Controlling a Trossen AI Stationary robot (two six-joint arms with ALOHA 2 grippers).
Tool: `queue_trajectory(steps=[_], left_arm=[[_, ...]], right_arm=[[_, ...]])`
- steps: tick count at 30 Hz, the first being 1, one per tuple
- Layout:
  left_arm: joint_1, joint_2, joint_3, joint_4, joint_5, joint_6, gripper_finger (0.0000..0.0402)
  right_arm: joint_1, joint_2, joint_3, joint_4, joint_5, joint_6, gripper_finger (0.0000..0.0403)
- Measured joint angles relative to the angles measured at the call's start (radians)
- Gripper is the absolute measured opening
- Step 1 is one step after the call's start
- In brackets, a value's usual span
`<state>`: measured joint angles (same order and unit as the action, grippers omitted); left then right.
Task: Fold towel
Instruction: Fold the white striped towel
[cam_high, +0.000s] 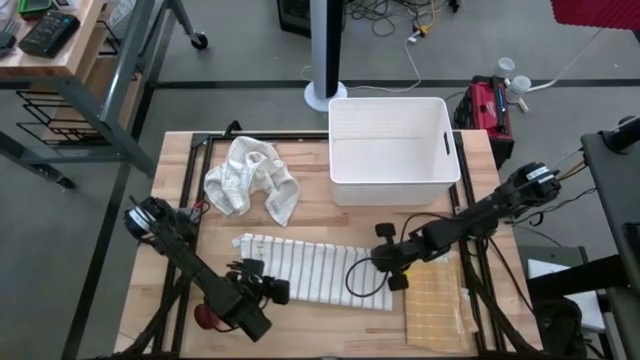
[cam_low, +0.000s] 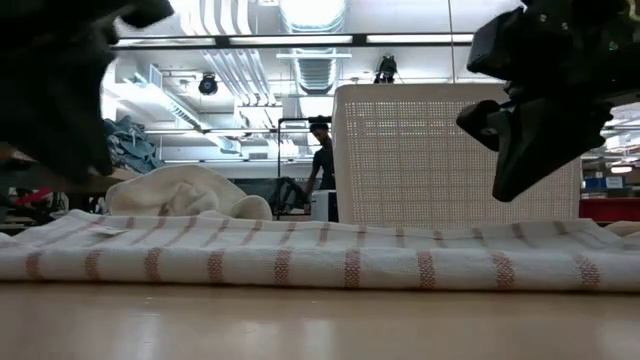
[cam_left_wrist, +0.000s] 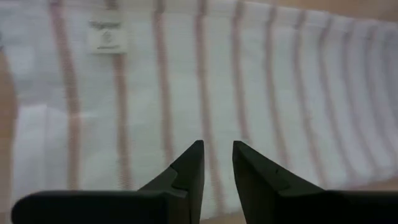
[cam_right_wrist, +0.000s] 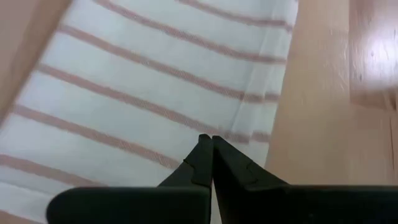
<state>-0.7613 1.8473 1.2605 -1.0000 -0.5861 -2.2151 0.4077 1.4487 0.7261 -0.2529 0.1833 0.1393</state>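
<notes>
My left jaws (cam_left_wrist: 217, 163) hover slightly apart and my right jaws (cam_right_wrist: 212, 158) pressed together, both empty over the striped towel (cam_high: 318, 269); grabbing one layer could unravel it.

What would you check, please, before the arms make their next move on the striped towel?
1. Striped towel lies flat and long across the table: ok.
2. Left gripper over the towel's left end, slightly open and holding nothing: ok.
3. Right gripper above the towel's right edge, fingers shut and empty; they must open before a pinch: not ok.
4. Crumpled white cloth lies apart from the striped towel: ok.
5. White bin sits behind the towel, clear of it: ok.
6. Tan mat beside the towel's right end, not overlapping it: ok.
</notes>
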Motion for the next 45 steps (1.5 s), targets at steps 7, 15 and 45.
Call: queue_trajectory(steps=[7, 15, 45], left_arm=[[0.054, 0.000, 0.049, 0.015, -0.030, 0.161, 0.0075], [0.086, 0.001, 0.034, 0.187, -0.122, 0.342, 0.0075], [0.107, 0.015, 0.182, 0.307, -0.166, 0.820, 0.0075]], right_arm=[[0.000, 0.000, 0.000, 0.005, 0.000, -0.007, 0.0000], [0.000, 0.000, 0.000, 0.005, 0.000, -0.009, 0.0000], [0.000, -0.173, -0.020, 0.012, -0.115, -0.151, 0.0000]])
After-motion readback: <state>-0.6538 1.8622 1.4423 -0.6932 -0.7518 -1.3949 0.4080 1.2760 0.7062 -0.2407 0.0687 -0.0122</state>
